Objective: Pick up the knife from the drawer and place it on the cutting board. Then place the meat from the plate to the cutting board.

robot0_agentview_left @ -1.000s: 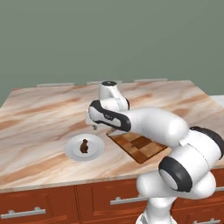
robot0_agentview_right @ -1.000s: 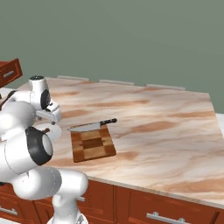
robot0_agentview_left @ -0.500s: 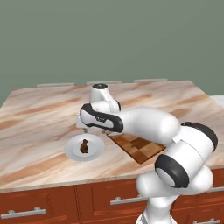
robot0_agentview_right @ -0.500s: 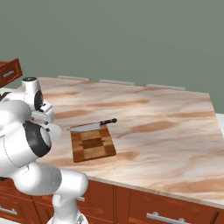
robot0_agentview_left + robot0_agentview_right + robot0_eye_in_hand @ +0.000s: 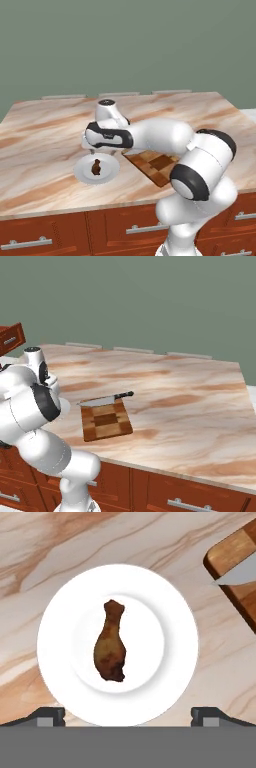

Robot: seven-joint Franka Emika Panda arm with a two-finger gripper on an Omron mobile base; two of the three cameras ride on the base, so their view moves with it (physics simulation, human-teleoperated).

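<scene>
Gripper [image 5: 128, 714] hovering over plate [image 5: 60, 662], fingertips [image 5: 47, 714] spread wide, nothing between them, so released and empty. Seen in left base view as hand [image 5: 100, 145] parked just above plate [image 5: 82, 172], pointing down.

Meat [image 5: 111, 643] lying in plate centre, drumstick shape, long axis running roughly away from the finger line in hand view, thin bone end far, fat end near. Sits between the two tips laterally, a bit off centre twd left tip. Jaw line crosses the long axis, so closing would pinch across the narrow width; good alignment, prob. no wrist turn needed, just straight descent.

Knife [image 5: 102, 401] already resting on cutting board [image 5: 106, 423], blade along board's far edge, dark handle overhanging onto counter [image 5: 190, 401] on one side. Blade tip [image 5: 235, 576] and board corner [image 5: 227, 554] also at upper right of hand view, just beside plate, not touching it.

Judgement: first half of task done; now at pre-grasp for meat. Height above meat hard to gauge from these views, maybe still well clear

Drawer [image 5: 11, 341] at far left edge of right base view, up & apart from work area
</scene>
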